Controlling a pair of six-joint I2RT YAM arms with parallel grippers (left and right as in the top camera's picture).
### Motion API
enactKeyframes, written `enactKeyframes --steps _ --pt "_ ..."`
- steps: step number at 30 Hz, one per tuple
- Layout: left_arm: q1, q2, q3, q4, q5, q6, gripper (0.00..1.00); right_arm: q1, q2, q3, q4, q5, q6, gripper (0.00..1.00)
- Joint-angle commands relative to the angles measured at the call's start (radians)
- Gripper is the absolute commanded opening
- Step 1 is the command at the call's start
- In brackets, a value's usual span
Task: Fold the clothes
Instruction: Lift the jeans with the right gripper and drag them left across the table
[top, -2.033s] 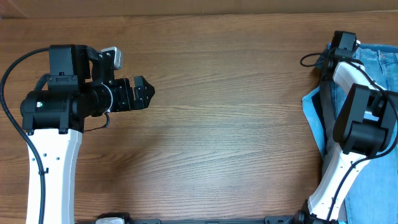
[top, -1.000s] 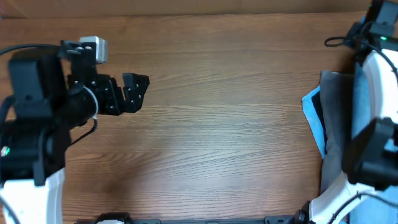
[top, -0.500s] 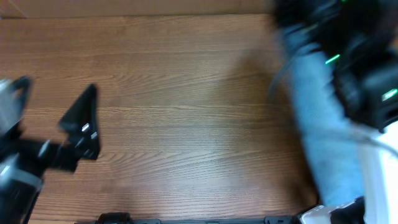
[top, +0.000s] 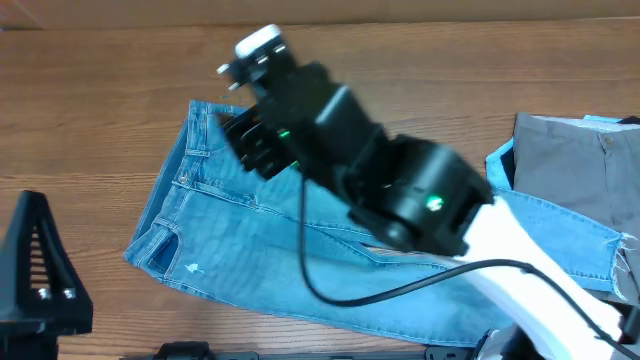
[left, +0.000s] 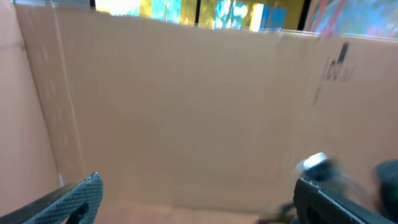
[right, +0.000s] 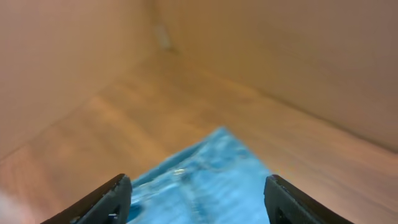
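The light-blue jeans (top: 250, 240) lie spread flat across the table. Their waistband is at the left and the legs run right toward a frayed hem (top: 610, 250). My right arm reaches over them from the lower right. My right gripper (top: 238, 135) hovers open over the waistband's far corner. In the right wrist view the fingers (right: 196, 199) are wide apart above the denim corner (right: 205, 180) and hold nothing. My left gripper (top: 35, 260) is open and empty at the lower left edge, off the jeans. In the left wrist view it (left: 199, 199) faces a cardboard wall.
Grey trousers (top: 570, 160) lie at the right edge with a bright blue item (top: 500, 165) under their left side. A cardboard wall (left: 186, 106) stands behind the table. Bare wood (top: 90, 120) lies left of the jeans.
My right arm swung from the pile at the right edge across to the left, and the jeans now lie spread over the table. My left arm drew back to the lower left corner.
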Motion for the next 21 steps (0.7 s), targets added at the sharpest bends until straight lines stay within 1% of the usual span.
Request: enactKeyframes --steps 1,5,6,9,11,13,17,18,21 --pt "0.004 0.055 -0.010 -0.061 -0.027 -0.008 1.00 -0.072 -0.139 0.021 -0.003 0.098 0.029 0.72" --pt "0.004 0.159 -0.040 -0.189 -0.009 -0.003 1.00 -0.177 -0.247 0.021 -0.029 0.098 0.082 0.75" --pt "0.004 0.194 -0.048 -0.217 0.010 0.011 1.00 -0.203 -0.268 0.021 -0.038 0.098 0.097 0.75" --pt "0.004 0.323 -0.059 -0.272 0.103 0.110 1.00 -0.281 -0.327 0.020 -0.084 0.097 0.168 0.77" --pt "0.004 0.450 -0.059 -0.286 0.163 0.171 1.00 -0.320 -0.363 0.020 -0.135 0.093 0.223 0.77" --pt "0.004 0.534 -0.059 -0.285 0.167 0.176 1.00 -0.333 -0.376 0.020 -0.167 0.087 0.243 0.77" --pt "0.004 0.770 -0.059 -0.273 0.158 0.194 1.00 -0.333 -0.378 0.020 -0.244 0.087 0.243 0.77" --pt "0.004 0.830 -0.059 -0.271 0.156 0.195 0.98 -0.333 -0.377 0.020 -0.259 0.087 0.243 0.75" --pt "0.005 1.002 -0.059 -0.264 0.139 0.216 0.90 -0.333 -0.374 0.020 -0.295 0.090 0.243 0.75"
